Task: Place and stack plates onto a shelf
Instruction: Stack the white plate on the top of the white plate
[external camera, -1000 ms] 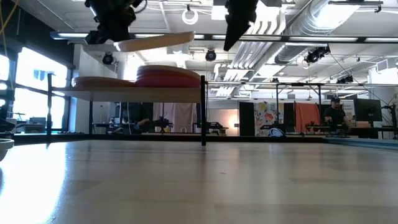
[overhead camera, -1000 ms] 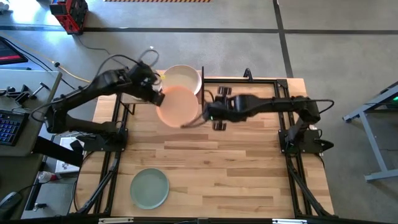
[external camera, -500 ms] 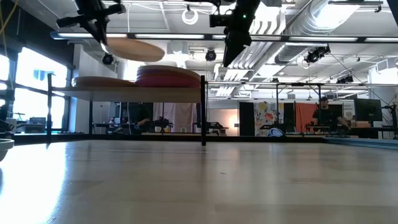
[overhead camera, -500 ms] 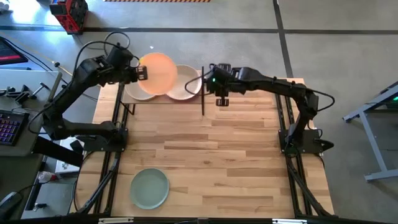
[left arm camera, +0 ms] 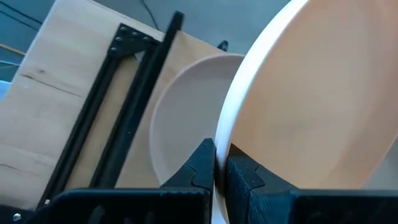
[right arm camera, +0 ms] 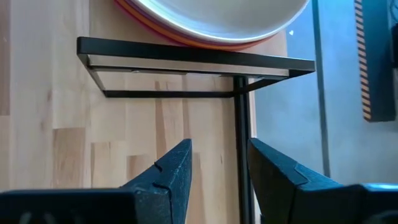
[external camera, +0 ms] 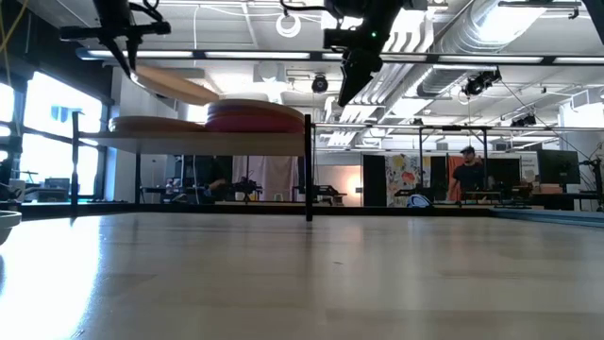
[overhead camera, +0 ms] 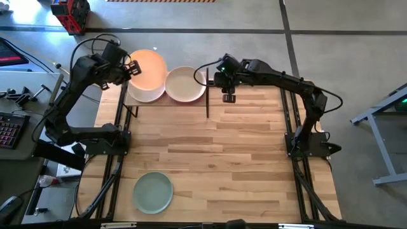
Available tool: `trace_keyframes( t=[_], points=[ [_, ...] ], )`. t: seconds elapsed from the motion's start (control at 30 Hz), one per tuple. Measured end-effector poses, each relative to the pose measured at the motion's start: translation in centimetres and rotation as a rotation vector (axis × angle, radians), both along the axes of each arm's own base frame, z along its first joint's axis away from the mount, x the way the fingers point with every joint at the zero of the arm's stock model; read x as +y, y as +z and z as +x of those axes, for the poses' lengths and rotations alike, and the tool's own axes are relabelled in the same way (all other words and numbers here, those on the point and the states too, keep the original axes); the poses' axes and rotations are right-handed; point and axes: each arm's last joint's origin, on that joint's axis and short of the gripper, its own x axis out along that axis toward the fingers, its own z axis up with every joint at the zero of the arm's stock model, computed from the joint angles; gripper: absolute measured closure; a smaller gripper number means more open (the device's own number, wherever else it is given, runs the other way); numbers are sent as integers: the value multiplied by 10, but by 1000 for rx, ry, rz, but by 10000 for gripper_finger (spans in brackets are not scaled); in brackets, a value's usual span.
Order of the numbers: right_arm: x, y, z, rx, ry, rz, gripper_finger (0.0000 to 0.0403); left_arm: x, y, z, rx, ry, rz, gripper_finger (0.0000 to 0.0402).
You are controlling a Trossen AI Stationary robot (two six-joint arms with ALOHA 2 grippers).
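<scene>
My left gripper (overhead camera: 130,69) is shut on a peach plate (overhead camera: 146,66) above the shelf's (external camera: 208,142) left stack, whose top cream plate (overhead camera: 144,95) shows under it. The plate (external camera: 176,85) is tilted. The shelf's right stack has a cream plate (overhead camera: 185,84) on top and magenta ones (external camera: 255,115) below. My right gripper (overhead camera: 227,90) hangs open over the table just right of the shelf; its own view shows the shelf's black frame (right arm camera: 186,59). A mint green plate (overhead camera: 153,193) lies flat on the table near the near edge. My left gripper pinches the peach plate's rim (left arm camera: 222,146) on its left side between its two fingers (left arm camera: 200,163), coming down from above at the table's left. The plate is lifted, tilted with the held rim high and the free side (external camera: 209,96) low over the stacks; whether it touches them I cannot tell.
The shelf stands on thin black posts (external camera: 309,170) at the table's far left. Black metal frames (overhead camera: 292,133) run along both table sides. The wide wooden tabletop (overhead camera: 222,159) lies between shelf and mint plate. A person (external camera: 464,175) stands far back in the room.
My left gripper has carried the peach plate from in front of the shelf toward the far left, over the left stack, and the plate's free side has tipped downward. My right gripper has drawn away from the plate toward the far edge and stopped right of the shelf.
</scene>
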Motion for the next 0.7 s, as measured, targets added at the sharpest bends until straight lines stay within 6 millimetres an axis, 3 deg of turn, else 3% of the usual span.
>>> trace_keyframes(
  t=[0.33, 0.7],
  points=[
    [-3, 0, -2, 1, 14, 9, 269, -6, -7, -21, 80, 113, -155, 397],
    [-3, 0, -2, 9, 28, 3, 269, 2, -12, -15, 51, 123, -186, 397]
  ],
)
